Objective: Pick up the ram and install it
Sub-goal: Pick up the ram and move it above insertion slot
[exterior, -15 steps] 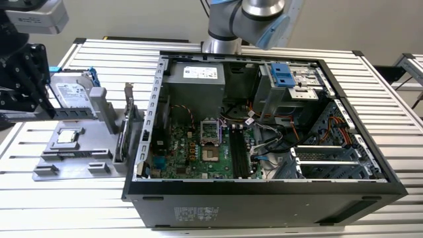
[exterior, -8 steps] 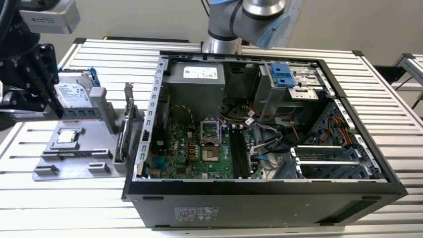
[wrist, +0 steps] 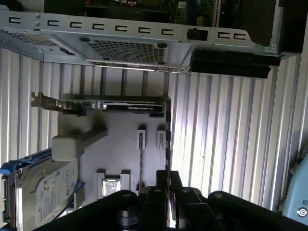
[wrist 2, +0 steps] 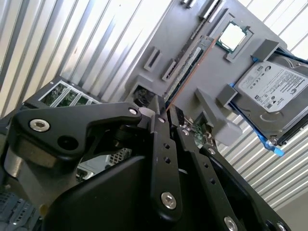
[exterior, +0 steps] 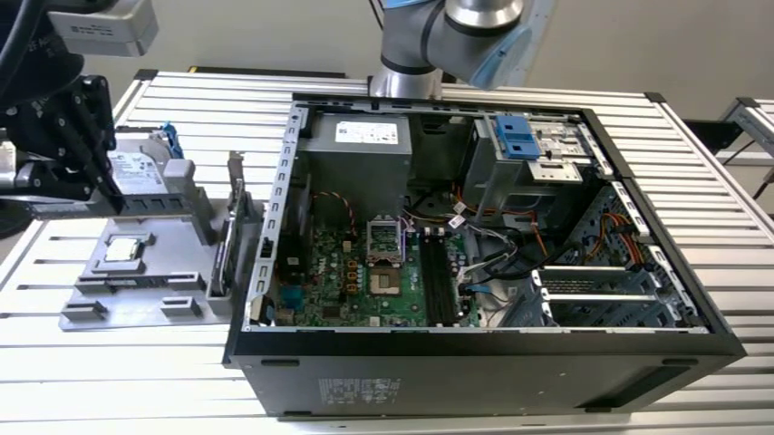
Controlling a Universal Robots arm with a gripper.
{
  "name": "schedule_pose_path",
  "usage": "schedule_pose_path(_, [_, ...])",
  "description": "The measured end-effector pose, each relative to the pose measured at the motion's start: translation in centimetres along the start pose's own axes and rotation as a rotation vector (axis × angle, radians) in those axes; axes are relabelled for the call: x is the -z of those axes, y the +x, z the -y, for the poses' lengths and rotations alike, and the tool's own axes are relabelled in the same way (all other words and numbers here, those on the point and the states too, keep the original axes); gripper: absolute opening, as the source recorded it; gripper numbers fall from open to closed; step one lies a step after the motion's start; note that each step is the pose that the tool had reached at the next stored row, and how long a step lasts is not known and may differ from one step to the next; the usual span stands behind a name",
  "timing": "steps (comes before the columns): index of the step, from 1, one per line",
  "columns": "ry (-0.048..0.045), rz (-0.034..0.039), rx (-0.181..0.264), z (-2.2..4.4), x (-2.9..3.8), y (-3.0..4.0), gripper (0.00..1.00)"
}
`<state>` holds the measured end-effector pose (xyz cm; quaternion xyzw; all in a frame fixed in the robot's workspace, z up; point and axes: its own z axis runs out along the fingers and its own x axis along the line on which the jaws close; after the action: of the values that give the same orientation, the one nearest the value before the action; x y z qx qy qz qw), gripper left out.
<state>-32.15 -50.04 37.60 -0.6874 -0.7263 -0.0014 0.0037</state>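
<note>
Centre of the work is the ram [wrist 2: 192,65], a long, thin, dark board. It stands on its narrow edge and runs straight out from between the tips of the gripper [wrist 2: 167,109] in the second wrist view. The two black fingers [wrist 2: 161,139] are drawn nearly together, with only the thickness of the board between them. So I judge the gripper to be closed on the flat faces of the ram. The ram is raised clear out of its groove.

Such a board should be light and stiff, but fragile — the chips and the contact edge should take no pressure, and a sideways bend could crack it. The good hold is on the two flat faces near mid-length, with a moderate squeeze.

Under the gripper lies the grey holder tray [wrist 2: 173,29]. To one side of the gripper the processor [wrist 2: 234,34] rests in its pocket, and beyond it is the hard drive [wrist 2: 272,91] with blue rails. Further from the gripper, along the line of the ram, stands the upright card [wrist: 110,103], and past it the open computer case [exterior: 484,362] — all on the slatted tabletop [wrist 2: 72,38].
</note>
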Motion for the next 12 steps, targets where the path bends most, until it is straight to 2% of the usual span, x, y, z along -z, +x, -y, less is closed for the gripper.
schedule_pose_path(12, [0.0000,0.0000,0.000,-1.48,0.38,-0.08,0.00])
